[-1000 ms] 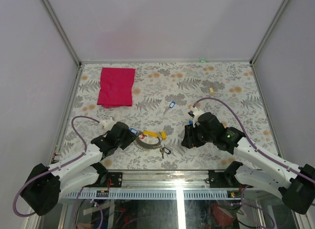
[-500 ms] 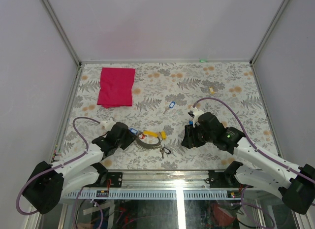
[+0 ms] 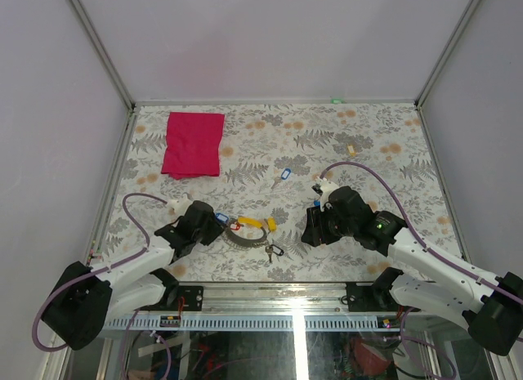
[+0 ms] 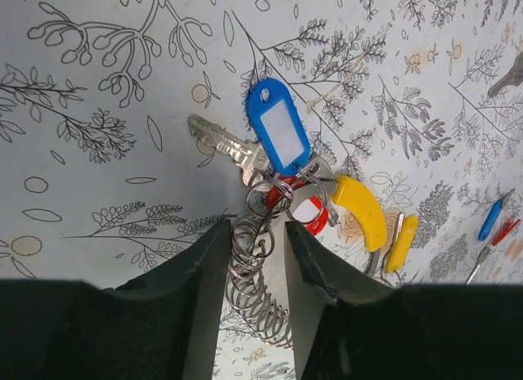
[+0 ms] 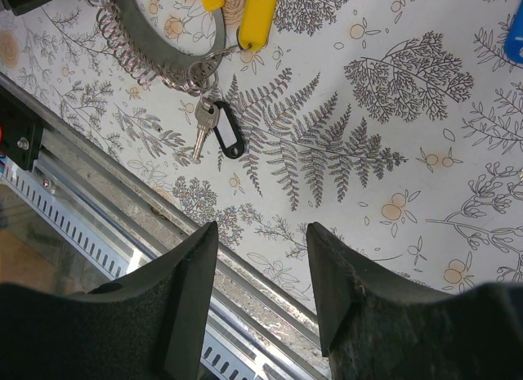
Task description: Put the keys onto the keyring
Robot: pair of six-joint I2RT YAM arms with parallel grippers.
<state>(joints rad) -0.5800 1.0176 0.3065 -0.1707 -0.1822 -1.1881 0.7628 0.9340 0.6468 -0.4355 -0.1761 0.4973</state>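
Observation:
The keyring (image 3: pixel 245 238) lies near the table's front edge, a grey arc ending in a wire coil (image 4: pixel 255 292). A blue-tagged key (image 4: pixel 278 135), a red tag (image 4: pixel 308 210) and two yellow tags (image 4: pixel 359 212) hang on its small rings. My left gripper (image 4: pixel 255 233) has its jaws drawn in on the coil, which lies between the fingers. A key with a black tag (image 5: pixel 225 140) hangs at the arc's other end. Another blue-tagged key (image 3: pixel 283 175) lies loose farther back. My right gripper (image 5: pixel 261 257) hovers open and empty over the front edge, to the right of the keyring (image 5: pixel 163 57).
A red cloth (image 3: pixel 194 143) lies at the back left. A small tan block (image 3: pixel 352 149) sits at the back right. The metal rail of the table's near edge (image 5: pixel 122 225) runs just below my right gripper. Grey walls close in the table.
My left gripper's jaws have narrowed around the keyring's coil, and that arm has shifted slightly. The right arm has not moved.

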